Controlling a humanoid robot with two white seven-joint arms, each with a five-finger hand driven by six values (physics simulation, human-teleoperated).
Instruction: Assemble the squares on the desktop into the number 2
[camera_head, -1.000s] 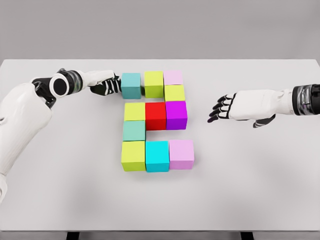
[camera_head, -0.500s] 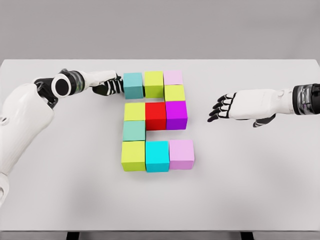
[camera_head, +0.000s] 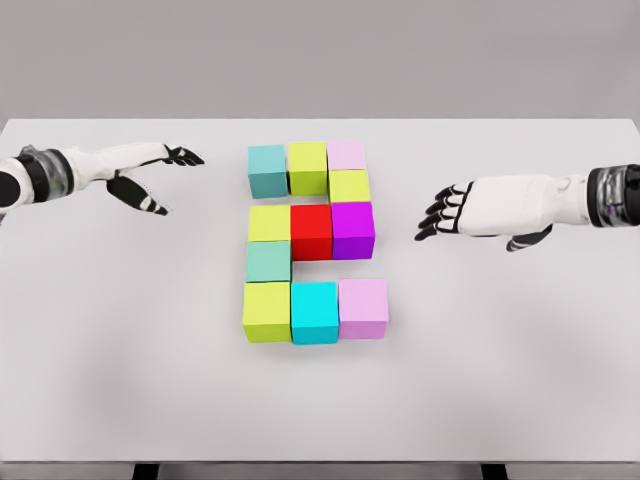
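Coloured cubes lie packed together on the white table (camera_head: 500, 380) in the shape of a 2. The top row is a teal cube (camera_head: 267, 170), a lime cube (camera_head: 308, 167) and a pale pink cube (camera_head: 347, 155). A lime cube (camera_head: 349, 186) sits below the pink one. The middle row holds a lime cube (camera_head: 269, 223), a red cube (camera_head: 311, 231) and a magenta cube (camera_head: 352, 229). A mint cube (camera_head: 268, 261) joins the bottom row: lime (camera_head: 267, 311), cyan (camera_head: 314, 312), lilac (camera_head: 363, 307). My left hand (camera_head: 160, 180) hovers open well left of the teal cube. My right hand (camera_head: 445, 212) hovers open right of the magenta cube.
The table's front edge runs along the bottom of the view, its far edge just behind the top row. A grey wall stands behind the table.
My left hand has left the teal cube's left side and swung away to the left, its fingers spreading. The teal cube sits slightly closer to the lime one. The right hand has held still.
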